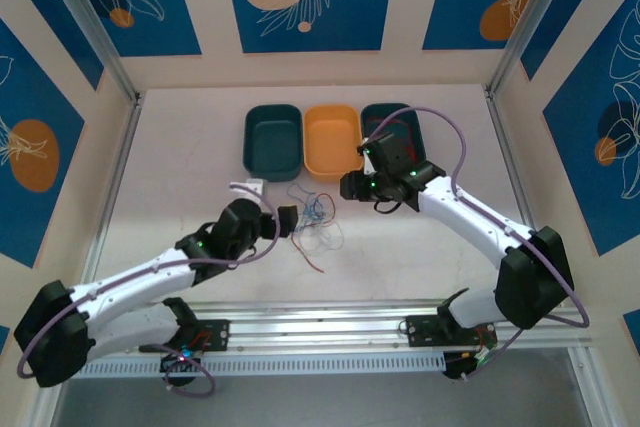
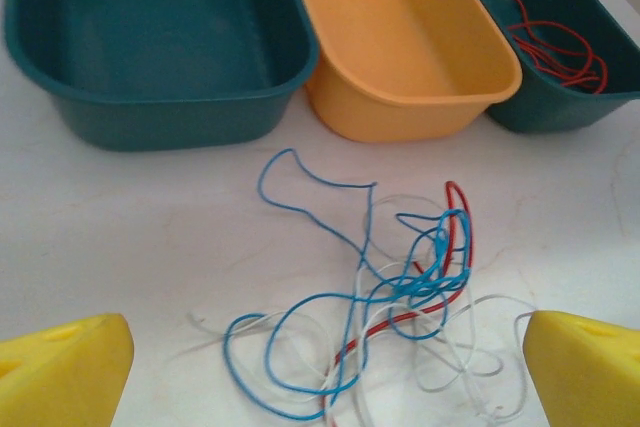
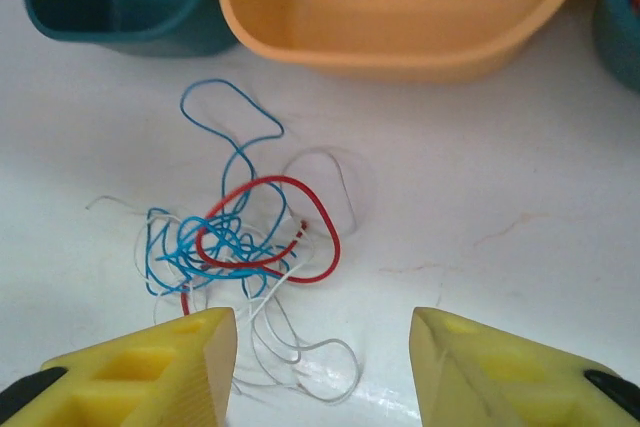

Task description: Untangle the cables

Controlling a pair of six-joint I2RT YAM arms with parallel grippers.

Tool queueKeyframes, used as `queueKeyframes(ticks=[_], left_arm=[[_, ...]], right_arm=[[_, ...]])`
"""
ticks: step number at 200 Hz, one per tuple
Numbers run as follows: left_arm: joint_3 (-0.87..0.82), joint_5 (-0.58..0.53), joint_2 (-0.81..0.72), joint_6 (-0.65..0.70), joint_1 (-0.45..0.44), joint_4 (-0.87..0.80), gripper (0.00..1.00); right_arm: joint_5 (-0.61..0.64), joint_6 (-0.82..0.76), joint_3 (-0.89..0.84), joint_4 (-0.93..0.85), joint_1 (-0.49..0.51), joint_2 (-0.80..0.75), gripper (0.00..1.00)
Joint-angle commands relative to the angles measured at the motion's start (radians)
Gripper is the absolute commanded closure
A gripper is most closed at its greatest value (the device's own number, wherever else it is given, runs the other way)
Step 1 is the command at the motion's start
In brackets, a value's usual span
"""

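While the left gripper (image 2: 325,347) and right gripper (image 3: 323,347) hover, the first wide open and the second half open, the cables (image 1: 312,222) sit tangled between them, with bare table (image 1: 180,167) all round. Farther back: left teal tub (image 2: 170,122), orange tub (image 2: 400,117), and right teal tub (image 2: 540,112) holding a red wire (image 2: 545,42).

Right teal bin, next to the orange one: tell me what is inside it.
A loose coil of red cable lies in the right teal bin. In the top view the right arm covers part of it, so anything else there is hidden.
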Motion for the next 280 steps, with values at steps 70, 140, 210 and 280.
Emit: queueKeyframes(ticks=[70, 140, 210, 280], left_arm=[[0.256, 0.341, 0.413, -0.066, 0.104, 0.054, 0.16], [0.27, 0.403, 0.535, -0.106, 0.131, 0.133, 0.3], [0.245, 0.414, 0.556, -0.122, 0.143, 0.151, 0.47], [0.244, 0.453, 0.568, -0.121, 0.147, 0.178, 0.65]], right_arm=[[-0.147, 0.082, -0.097, 0.148, -0.016, 0.108, 0.54], [-0.201, 0.097, -0.117, 0.227, -0.035, 0.176, 0.56], [-0.241, 0.095, -0.087, 0.289, -0.035, 0.298, 0.6], [-0.276, 0.101, -0.067, 0.324, -0.029, 0.361, 0.63]])
